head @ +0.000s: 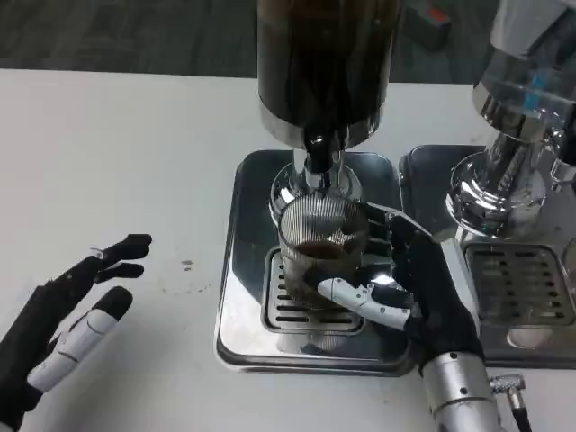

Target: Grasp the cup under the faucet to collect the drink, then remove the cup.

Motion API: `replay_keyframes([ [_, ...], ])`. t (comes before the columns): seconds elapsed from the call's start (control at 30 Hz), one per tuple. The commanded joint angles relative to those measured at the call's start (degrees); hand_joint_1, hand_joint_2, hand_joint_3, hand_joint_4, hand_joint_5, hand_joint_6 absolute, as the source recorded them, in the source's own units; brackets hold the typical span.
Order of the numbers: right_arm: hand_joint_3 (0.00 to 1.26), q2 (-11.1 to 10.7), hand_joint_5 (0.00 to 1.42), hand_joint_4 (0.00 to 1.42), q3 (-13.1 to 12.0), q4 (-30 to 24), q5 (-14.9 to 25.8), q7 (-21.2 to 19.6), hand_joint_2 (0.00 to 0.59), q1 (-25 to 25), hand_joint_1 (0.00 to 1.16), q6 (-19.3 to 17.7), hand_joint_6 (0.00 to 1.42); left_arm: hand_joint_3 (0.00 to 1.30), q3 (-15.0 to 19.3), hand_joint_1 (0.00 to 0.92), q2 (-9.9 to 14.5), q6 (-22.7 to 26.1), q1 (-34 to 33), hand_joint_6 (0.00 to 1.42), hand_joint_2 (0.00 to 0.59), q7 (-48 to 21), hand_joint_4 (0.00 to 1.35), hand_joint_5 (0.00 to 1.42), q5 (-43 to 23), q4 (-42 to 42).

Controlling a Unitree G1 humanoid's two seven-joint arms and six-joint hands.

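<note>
A ribbed clear glass cup (321,243) stands on the drip grate (286,310) right under the faucet (315,155) of the dark drink dispenser (327,63). A little dark drink lies in the cup's bottom. My right hand (409,283) wraps the cup from the right, thumb across its front and fingers behind it. My left hand (67,319) hovers open above the white table at the lower left, far from the cup, fingers spread.
The steel drip tray (243,297) holds the grate and the dispenser's base. A second dispenser (517,117) with its own tray and grate (522,288) stands close on the right, next to my right wrist. Bare white table spreads to the left.
</note>
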Motion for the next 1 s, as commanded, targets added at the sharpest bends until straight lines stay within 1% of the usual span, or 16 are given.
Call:
replay_keyframes([
  [0.03,0.46,0.8,0.5,0.56,-0.3,-0.9,0.2,-1.3,0.218,0.0,0.98,-3.1,0.63,0.24,-0.4,0.0,-0.3,0.3,-0.2,0.14,0.144,-0.7,0.21,0.27,-0.2,0.6],
  [0.23,0.46,0.5,0.53,0.57,-0.2,-1.7,-0.7,-2.2,0.216,0.4,0.95,-3.4,0.64,0.24,-0.4,0.0,-0.2,0.2,-0.5,0.13,0.144,-0.7,0.2,0.27,0.1,1.0],
  [0.33,0.46,-1.0,0.53,0.57,0.8,-3.4,-4.8,-3.6,0.215,0.7,0.95,-3.8,0.65,0.22,-0.1,0.0,0.2,-0.1,-0.5,0.07,0.146,0.6,0.12,0.19,1.9,0.6],
  [0.4,0.46,-1.5,0.53,0.57,1.4,-4.4,-6.1,-3.5,0.217,1.2,0.95,-3.6,0.66,0.19,0.0,0.0,0.6,-0.2,-0.4,0.02,0.146,1.6,0.06,0.15,3.7,0.2],
  [0.5,0.46,-1.1,0.53,0.57,1.5,-4.4,-5.4,-2.9,0.219,2.0,0.94,-3.4,0.66,0.17,0.2,0.0,1.2,-0.8,-0.5,0.0,0.148,3.9,0.0,0.13,7.0,-0.4],
  [0.73,0.46,-0.6,0.53,0.57,0.9,-5.1,-4.6,-3.2,0.221,2.5,0.94,-3.5,0.67,0.14,-0.2,0.0,1.1,-0.4,-0.3,0.0,0.148,4.5,0.0,0.1,7.9,-0.1],
  [0.8,0.46,-0.6,0.53,0.57,0.8,-5.4,-4.2,-2.9,0.221,2.7,0.94,-3.3,0.67,0.1,-0.2,0.0,1.7,-0.3,-0.2,0.0,0.148,5.1,0.0,0.07,9.6,-0.8],
  [0.9,0.46,-0.6,0.53,0.58,0.9,-6.2,-3.5,-2.4,0.221,3.5,0.94,-3.2,0.68,0.01,-0.1,0.0,3.2,0.1,0.1,0.0,0.137,7.0,0.0,0.01,13.8,-2.6],
  [0.93,0.46,-0.6,0.54,0.58,0.9,-6.7,-3.3,-2.3,0.221,3.9,0.93,-3.2,0.69,0.0,0.0,0.0,3.8,0.2,0.3,0.0,0.136,8.0,0.0,0.0,15.7,-3.4],
  [1.0,0.46,-0.8,0.55,0.58,0.8,-7.8,-2.9,-1.9,0.221,4.8,0.93,-3.1,0.69,0.0,0.0,0.0,5.4,1.1,1.0,0.0,0.121,11.1,0.0,0.0,21.9,-6.4],
])
